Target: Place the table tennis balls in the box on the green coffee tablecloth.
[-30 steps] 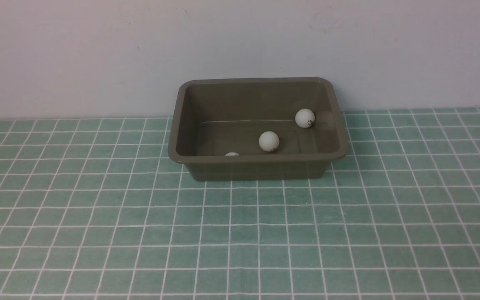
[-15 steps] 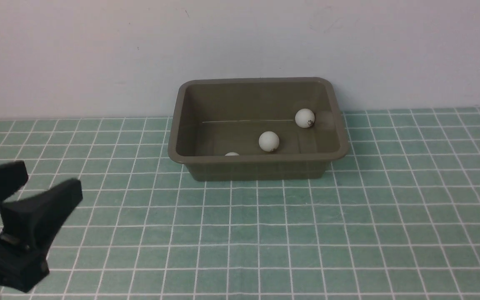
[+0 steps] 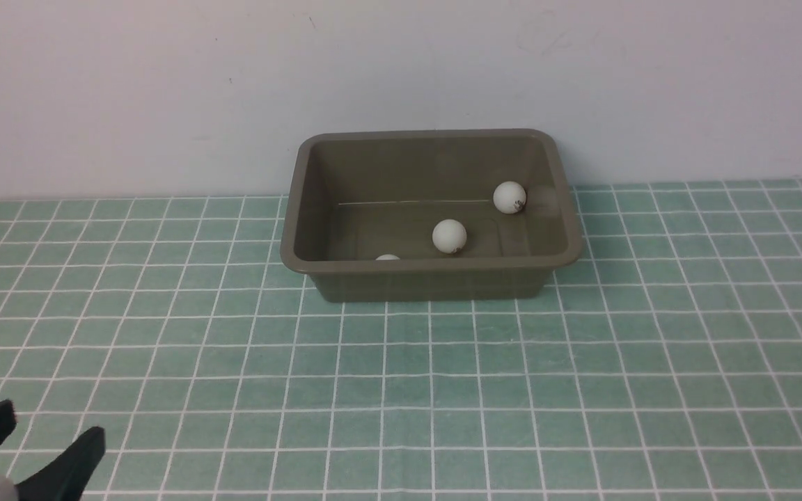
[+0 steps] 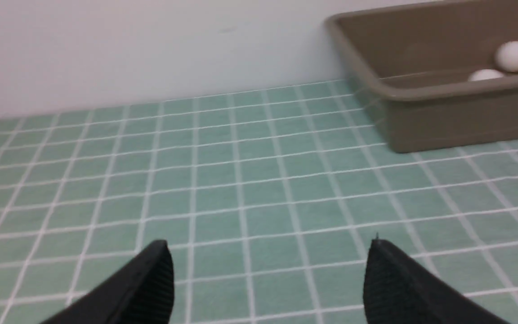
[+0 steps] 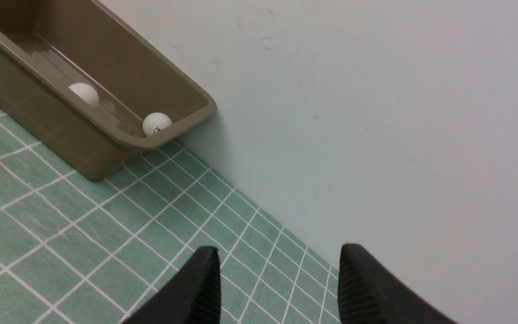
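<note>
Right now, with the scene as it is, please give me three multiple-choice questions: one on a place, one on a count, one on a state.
1. Where are the table tennis balls?
A) on the tablecloth
B) inside the box
C) between a gripper's fingers

2. How many balls show in the front view?
A) one
B) three
C) five

3. How is the left gripper?
A) open and empty
B) shut on a ball
C) shut on the box rim

Answers:
1 B: every ball lies within the box walls.
2 B: two show whole, and a third peeks above the near rim.
3 A: its fingers stand wide apart, with only tablecloth seen between them.
</note>
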